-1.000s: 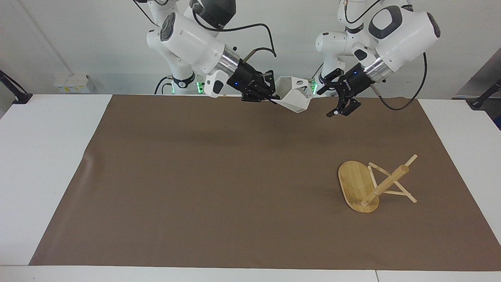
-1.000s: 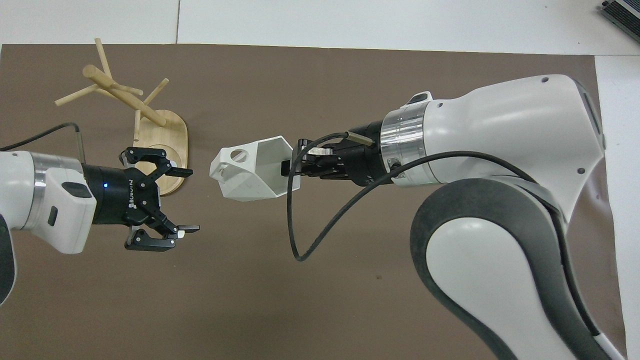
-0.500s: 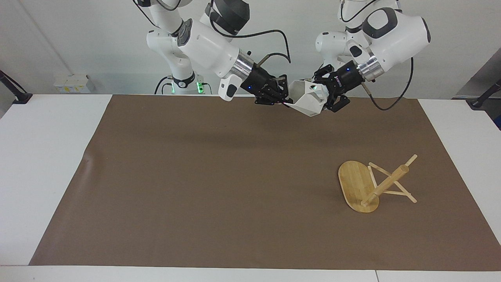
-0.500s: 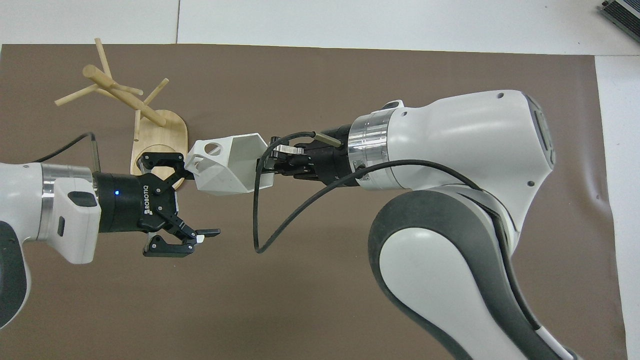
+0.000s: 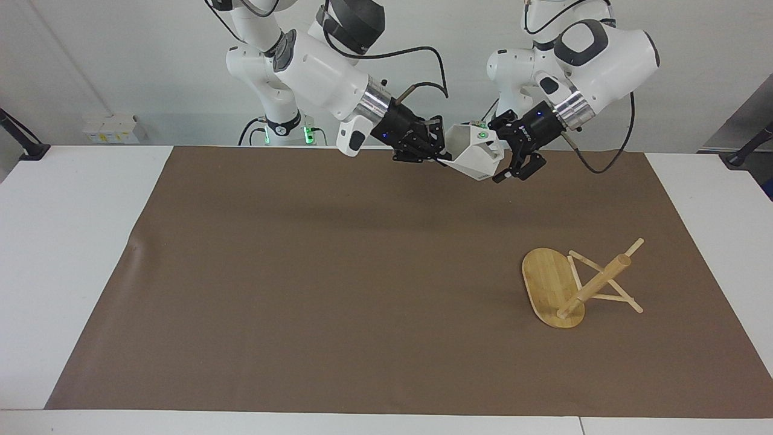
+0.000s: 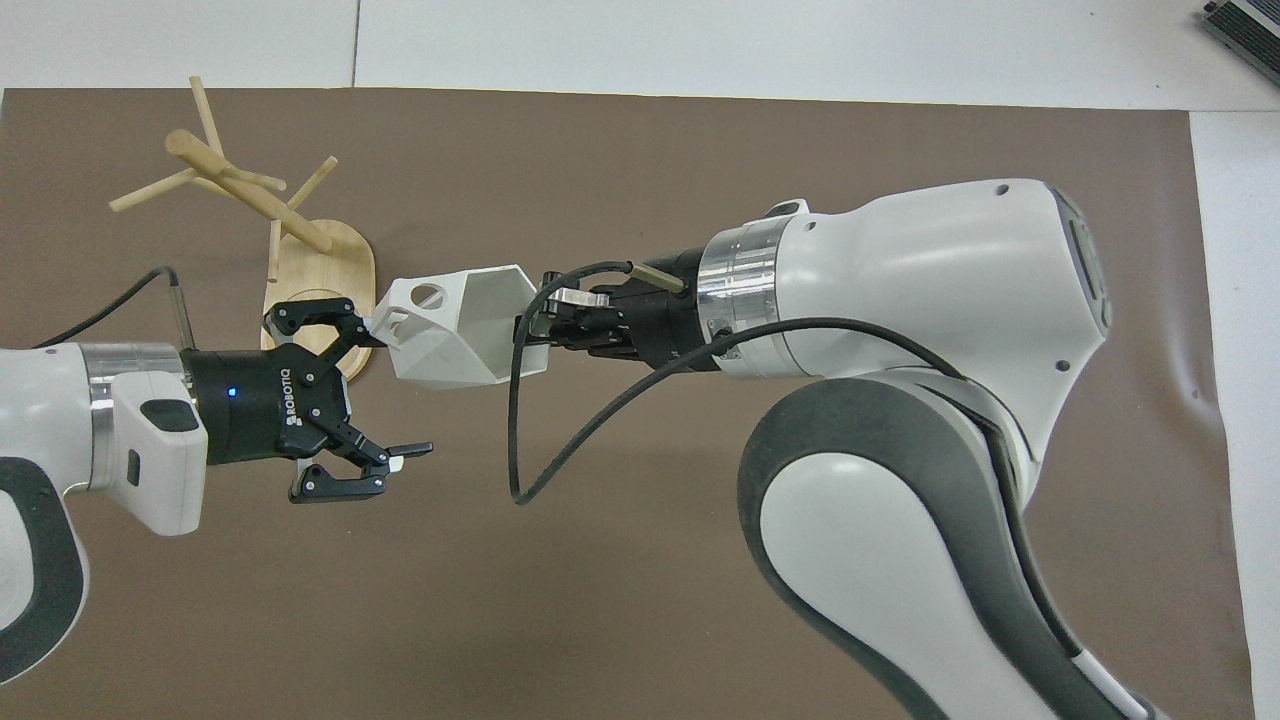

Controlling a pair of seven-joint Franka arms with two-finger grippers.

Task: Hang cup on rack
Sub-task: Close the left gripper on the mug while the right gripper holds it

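The white faceted cup [image 5: 477, 158] [image 6: 450, 335] hangs in the air on its side, over the strip of mat close to the robots. My right gripper [image 5: 438, 158] [image 6: 540, 335] is shut on its rim wall. My left gripper [image 5: 501, 154] [image 6: 400, 393] is open at the cup's handle end, one finger up against the handle, the other well clear of the body. The bamboo rack [image 5: 574, 287] [image 6: 250, 195] sits toward the left arm's end of the table, farther from the robots. Its post slants toward that end, away from its oval base [image 5: 543, 278] [image 6: 330, 270].
A brown mat [image 5: 338, 284] covers most of the white table [image 5: 66, 241]. The right arm's black cable [image 6: 560, 440] loops above the cup's mouth.
My right gripper carried the cup toward the left arm's side. My left gripper came in to meet it and now stands open around the handle end.
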